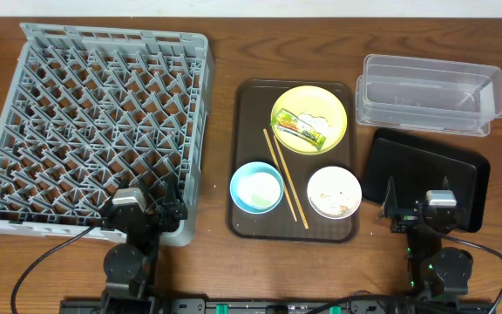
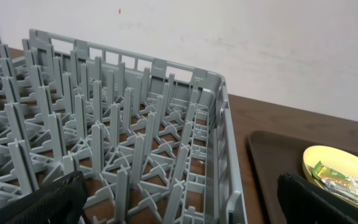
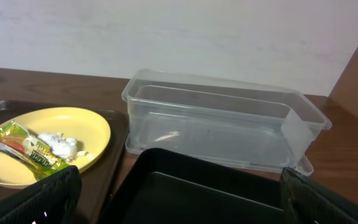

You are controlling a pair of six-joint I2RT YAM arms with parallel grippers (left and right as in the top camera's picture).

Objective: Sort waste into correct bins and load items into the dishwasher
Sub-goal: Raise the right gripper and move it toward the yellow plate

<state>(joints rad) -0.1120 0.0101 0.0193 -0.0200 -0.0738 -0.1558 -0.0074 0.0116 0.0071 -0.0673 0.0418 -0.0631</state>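
Two grippers stand wide open and empty at the near edge of the table. The left gripper is over the near corner of the grey dish rack, and the right gripper is over the near rim of the black tray.

The snack wrapper lies across the yellow plate on the brown serving tray. That puts it well apart from both arms, though nearer the right one, ahead of it and to its left.

It looks feather-light, crinkly and slick, so a pinch across its narrow width should hold best. The white paper scrap just beside it seems soft and will simply crush. The plate looks stiff and smooth, best taken by the rim. The thin chopsticks lie flat between the blue bowl and the white bowl, and I'd expect them to be awkward to get under.
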